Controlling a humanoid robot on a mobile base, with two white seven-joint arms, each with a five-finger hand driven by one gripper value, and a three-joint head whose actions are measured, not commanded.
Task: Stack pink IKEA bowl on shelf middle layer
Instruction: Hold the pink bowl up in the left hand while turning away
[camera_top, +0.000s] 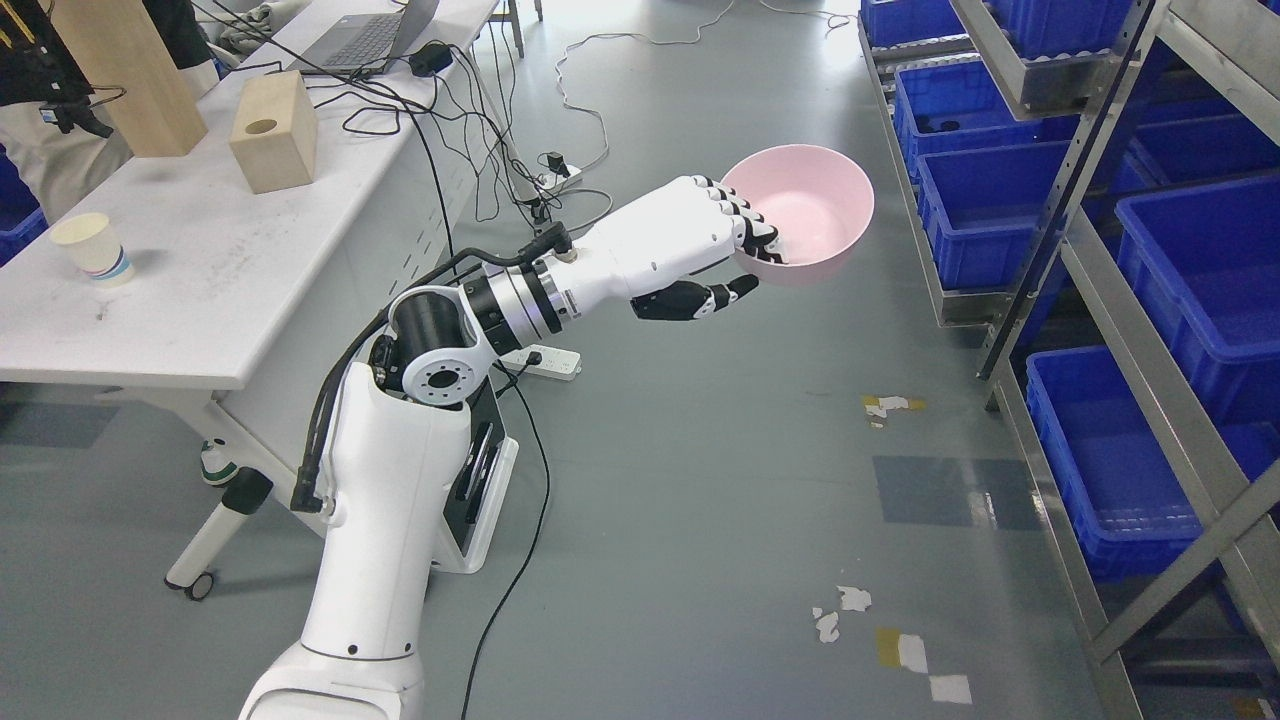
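A pink bowl (810, 205) hangs in the air above the grey floor, mouth tilted up toward me. My left hand (745, 262) is shut on the bowl's near rim: the fingers (752, 228) hook over the edge into the bowl and the black thumb (700, 298) lies under it. The white left arm reaches from the lower left up to the middle of the picture. The metal shelf (1085, 265) stands at the right, about a bowl's width from the bowl. My right hand is out of view.
Blue bins (1190, 270) fill the shelf's layers at right. A white table (200, 290) at left carries a paper cup (92, 248), wooden blocks (275, 132) and a laptop. Cables and a power strip (545, 358) lie on the floor by the table. A person stands at the top left.
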